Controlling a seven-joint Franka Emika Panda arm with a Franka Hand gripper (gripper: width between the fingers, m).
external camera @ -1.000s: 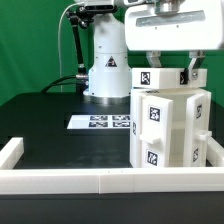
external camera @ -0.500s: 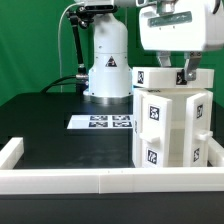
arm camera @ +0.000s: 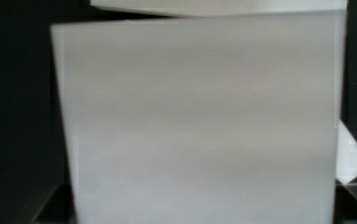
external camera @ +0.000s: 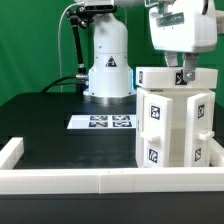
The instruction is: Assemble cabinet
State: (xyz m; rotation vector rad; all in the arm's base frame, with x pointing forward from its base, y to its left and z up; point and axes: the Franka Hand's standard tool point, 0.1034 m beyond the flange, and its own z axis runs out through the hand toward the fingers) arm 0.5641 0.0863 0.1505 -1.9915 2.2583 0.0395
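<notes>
We see the cabinet [external camera: 172,125] standing upright on the tabletop [external camera: 50,135] at the exterior view's right. The tool [external camera: 181,72] hangs at the cabinet's top, partly hidden, its jaws partly open and most likely holding the top block. A blurred white surface [arm camera: 193,120] fills most of the wrist view.

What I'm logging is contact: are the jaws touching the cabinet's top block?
Most likely yes. In the exterior view the gripper overlaps the top block, with no gap in sight; the wrist view shows a blurred white block with dark areas beside it.
</notes>
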